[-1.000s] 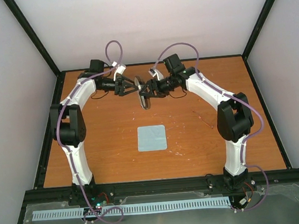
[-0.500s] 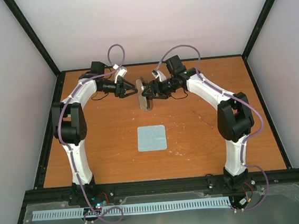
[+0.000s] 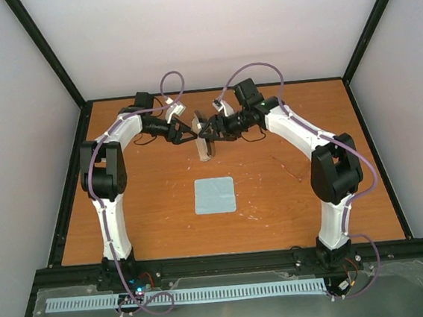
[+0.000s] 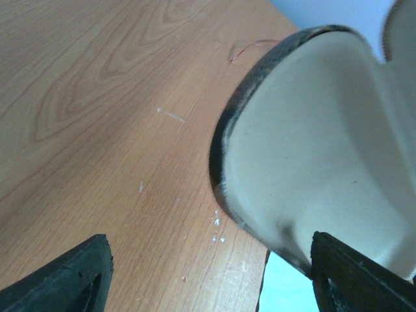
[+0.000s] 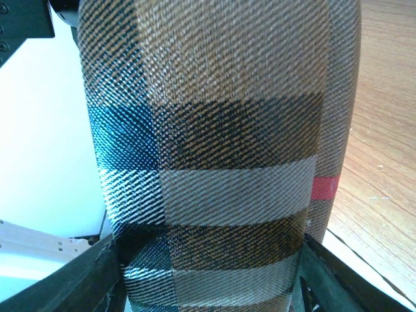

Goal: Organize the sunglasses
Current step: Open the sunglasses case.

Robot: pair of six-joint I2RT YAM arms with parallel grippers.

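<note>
Judging by how things lie, the task is reckoned to be under way but far from done: the case (image 3: 205, 143) is opened and held up on edge, yet nothing is seen packed in it. The case is clasped across its woven body by the right gripper (image 5: 209, 260), whose fingers are pressed against both sides of the fabric. The left gripper (image 4: 208, 260) is spread wide, with bare wood seen between its fingers. One finger is set at the rim of the open shell, and nothing is grasped.

The cream lining is exposed to the left wrist camera and no glasses are seen in it, though part of the inside is cut off. The sunglasses (image 4: 250, 45) are taken to be the thin reddish curve lying on the wood beyond the case from the left gripper, apart from both grippers. It is too slight for more to be told. The cloth (image 3: 215, 195) is laid flat on the near side of both grippers.

What is left, it is judged, is for the sunglasses to be picked up, placed in the case, and the case shut.

The table (image 3: 149, 209) is of orange-brown wood grain, flecked with small pale scuffs. It is enclosed by plain pale walls (image 3: 222, 30) and black frame posts (image 3: 44, 51).
</note>
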